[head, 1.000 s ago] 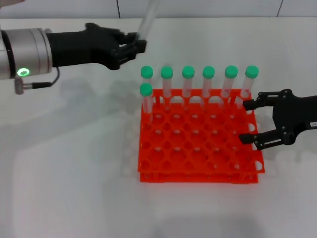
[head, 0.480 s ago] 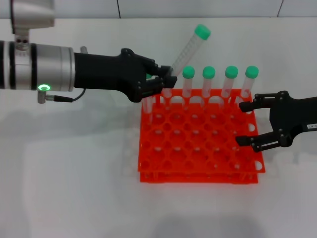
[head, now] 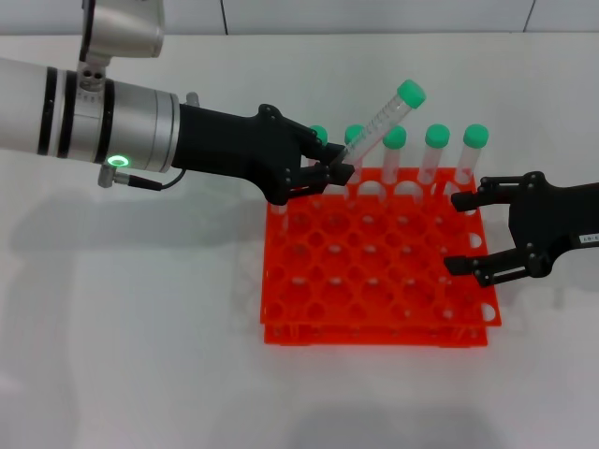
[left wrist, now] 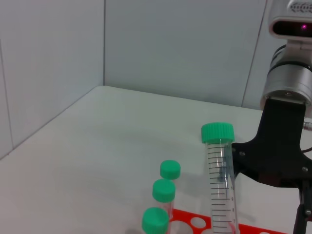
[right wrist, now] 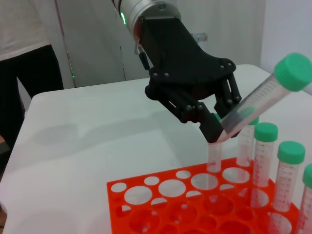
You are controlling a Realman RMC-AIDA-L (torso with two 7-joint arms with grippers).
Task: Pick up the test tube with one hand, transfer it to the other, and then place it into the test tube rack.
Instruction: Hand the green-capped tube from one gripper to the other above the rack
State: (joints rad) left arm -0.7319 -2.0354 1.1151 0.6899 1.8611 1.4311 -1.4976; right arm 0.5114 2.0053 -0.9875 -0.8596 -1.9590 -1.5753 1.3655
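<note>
My left gripper (head: 335, 169), black on the silver arm with the green ring, is shut on the lower end of the test tube (head: 382, 116). The clear tube tilts up and to the right, green cap on top, above the back left holes of the orange-red rack (head: 374, 281). The right wrist view shows the same grip (right wrist: 214, 127) on the tube (right wrist: 261, 100) just above the rack (right wrist: 161, 204). The tube also shows in the left wrist view (left wrist: 220, 185). My right gripper (head: 456, 233), black with a white label, is open and empty at the rack's right edge.
Several other green-capped tubes (head: 436, 154) stand upright in the rack's back row, close beside the held tube. The rack sits on a white table (head: 140, 327). A person (right wrist: 29, 68) stands beyond the table's far side in the right wrist view.
My left arm has moved to the right over the rack's back left corner with the tube in it; the tube's cap now sits farther right and lower. The right gripper has barely moved.
</note>
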